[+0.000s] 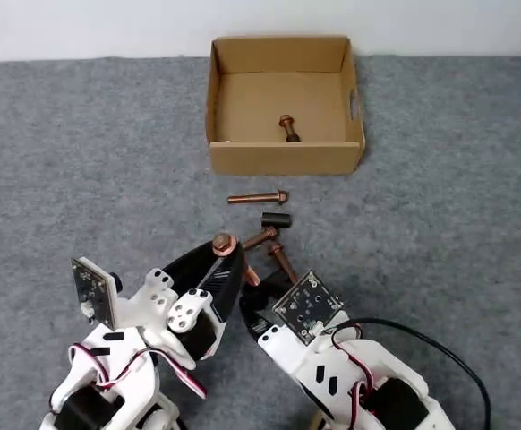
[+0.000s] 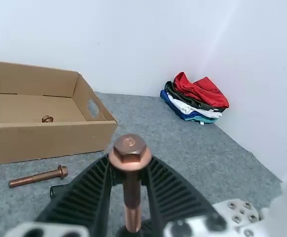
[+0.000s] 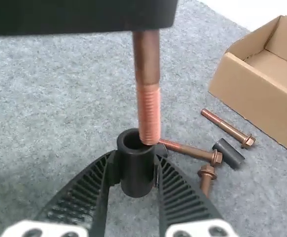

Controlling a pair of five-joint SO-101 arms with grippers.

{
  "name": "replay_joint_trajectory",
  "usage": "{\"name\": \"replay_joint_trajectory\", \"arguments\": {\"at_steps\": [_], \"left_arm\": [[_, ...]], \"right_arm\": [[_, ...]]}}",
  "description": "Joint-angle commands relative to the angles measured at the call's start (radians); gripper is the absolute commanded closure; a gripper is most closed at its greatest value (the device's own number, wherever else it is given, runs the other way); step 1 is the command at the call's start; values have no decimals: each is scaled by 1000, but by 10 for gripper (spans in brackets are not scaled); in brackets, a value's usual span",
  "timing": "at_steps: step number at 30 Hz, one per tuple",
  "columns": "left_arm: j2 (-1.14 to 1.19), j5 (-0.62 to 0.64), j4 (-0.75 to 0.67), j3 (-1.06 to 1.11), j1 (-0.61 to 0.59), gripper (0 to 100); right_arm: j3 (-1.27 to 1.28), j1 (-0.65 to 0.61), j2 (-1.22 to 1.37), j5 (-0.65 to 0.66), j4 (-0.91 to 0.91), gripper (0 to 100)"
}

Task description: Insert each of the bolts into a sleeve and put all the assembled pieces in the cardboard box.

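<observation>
My left gripper [image 2: 129, 170] is shut on a copper bolt [image 2: 131, 197], held upright with its hex head [image 1: 223, 242] up. Just below it, my right gripper [image 3: 135, 161] is shut on a black sleeve [image 3: 136, 170], held upright with its opening up. The bolt's threaded tip [image 3: 149, 123] is at the mouth of that sleeve. On the carpet beyond lie three loose bolts [image 1: 257, 197] [image 1: 260, 237] [image 1: 283, 262] and a second black sleeve [image 1: 277, 219]. The cardboard box [image 1: 283, 159] stands farther back with one assembled piece [image 1: 287, 128] inside.
Grey carpet [image 1: 439, 206] covers the table on both sides of the box. A pile of folded clothes [image 2: 195, 98] lies against the white wall off to one side.
</observation>
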Motion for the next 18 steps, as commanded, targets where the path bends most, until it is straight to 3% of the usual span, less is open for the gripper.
{"name": "replay_joint_trajectory", "arguments": {"at_steps": [1,18], "left_arm": [[-8,-2,32,-13,5,996],[-8,-77,109,-36,9,996]], "right_arm": [[-23,-4,-7,15,-31,991],[-26,50,-7,17,-33,991]]}}
